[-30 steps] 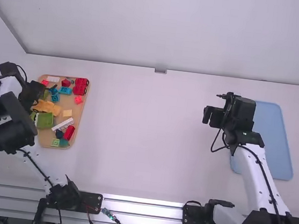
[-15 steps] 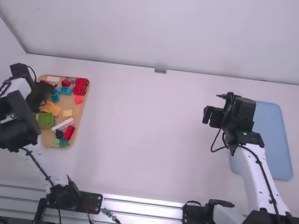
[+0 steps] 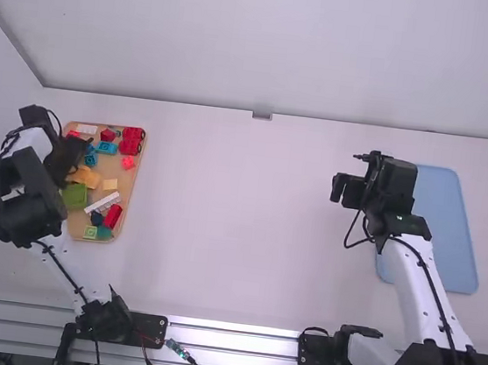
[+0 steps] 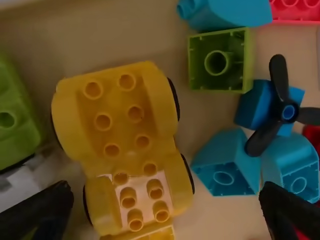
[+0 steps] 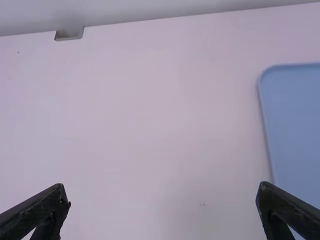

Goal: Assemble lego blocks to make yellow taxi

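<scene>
Watching the yellow car base [image 4: 117, 122], in the tan tray [image 3: 130, 185] at the table's nine o'clock. Left gripper [image 4: 166, 193] above it, fingers apart. Right gripper [image 5: 163, 192] at three o'clock, also spread, near blue tray [image 3: 438, 224]. Risk: an off-centre close could slip on the base's curved sides. Green block [image 4: 15, 115] crowds its six o'clock, propeller [image 4: 288, 111] its twelve; a lowered finger might snag either.
</scene>
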Robot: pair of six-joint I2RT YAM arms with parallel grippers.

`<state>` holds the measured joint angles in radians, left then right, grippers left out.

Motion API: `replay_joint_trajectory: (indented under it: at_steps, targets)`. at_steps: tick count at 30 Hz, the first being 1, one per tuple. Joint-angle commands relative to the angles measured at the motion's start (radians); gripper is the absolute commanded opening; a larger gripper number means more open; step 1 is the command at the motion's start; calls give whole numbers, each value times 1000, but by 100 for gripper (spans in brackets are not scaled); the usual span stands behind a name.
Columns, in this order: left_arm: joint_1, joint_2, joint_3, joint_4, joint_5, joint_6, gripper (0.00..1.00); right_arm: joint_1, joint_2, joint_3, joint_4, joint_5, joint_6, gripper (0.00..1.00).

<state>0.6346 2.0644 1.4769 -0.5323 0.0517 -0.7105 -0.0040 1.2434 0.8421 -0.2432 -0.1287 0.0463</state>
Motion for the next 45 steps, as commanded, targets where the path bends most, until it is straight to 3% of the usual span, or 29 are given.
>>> replay_joint_trajectory:
  at_steps: [1, 9, 16, 30, 45]
  targets:
    - [-1, -4, -12, -25, -7, 13, 99, -3, -5, 22, -1, -5, 2, 99]
    - [-2, -4, -13, -51, -44, 11, 99, -3, -5, 22, -4, -5, 2, 99]
    - [2, -4, -64, 18, -23, 2, 100, -2, -5, 22, -1, -6, 2, 99]
    - [-6, -4, -14, -76, -68, 33, 99, 6, -5, 22, -1, -5, 2, 99]
    - [-6, -4, -21, -40, -81, 25, 98, 23, -5, 22, 3, -5, -1, 99]
